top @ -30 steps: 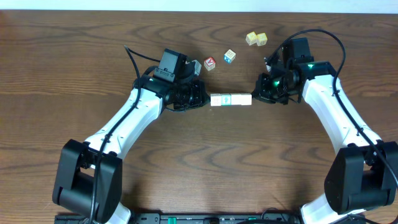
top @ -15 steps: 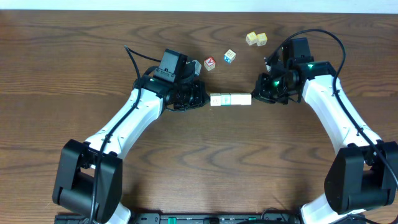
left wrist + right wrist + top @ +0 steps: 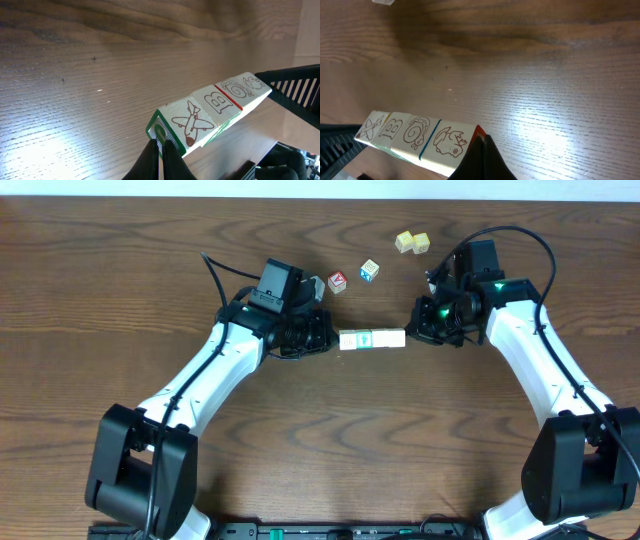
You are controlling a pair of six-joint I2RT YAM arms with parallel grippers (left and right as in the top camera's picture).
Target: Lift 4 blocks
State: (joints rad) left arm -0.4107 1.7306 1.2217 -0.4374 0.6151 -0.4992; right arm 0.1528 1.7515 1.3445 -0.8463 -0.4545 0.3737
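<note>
Four cream-faced letter blocks [image 3: 372, 339] form one straight row between my two grippers. The left gripper [image 3: 331, 340] is shut, its closed tips pressed against the row's left end. The right gripper [image 3: 411, 335] is shut too and presses the right end. In the left wrist view the row [image 3: 210, 117] shows a plane, a B, a snail and a green-edged end face at my shut gripper [image 3: 161, 147]. The right wrist view shows the same row [image 3: 415, 135], its red-edged end against my shut gripper [image 3: 481, 145]. The row hangs well above the table.
A red-faced cube [image 3: 337, 281] and a blue-faced cube [image 3: 370, 270] lie behind the row. Two pale yellow cubes [image 3: 411, 242] sit together farther back right. Bare wooden table [image 3: 360, 430] stretches in front of the arms.
The left arm has stayed still against the row. The right arm and the loose cubes have not moved.
</note>
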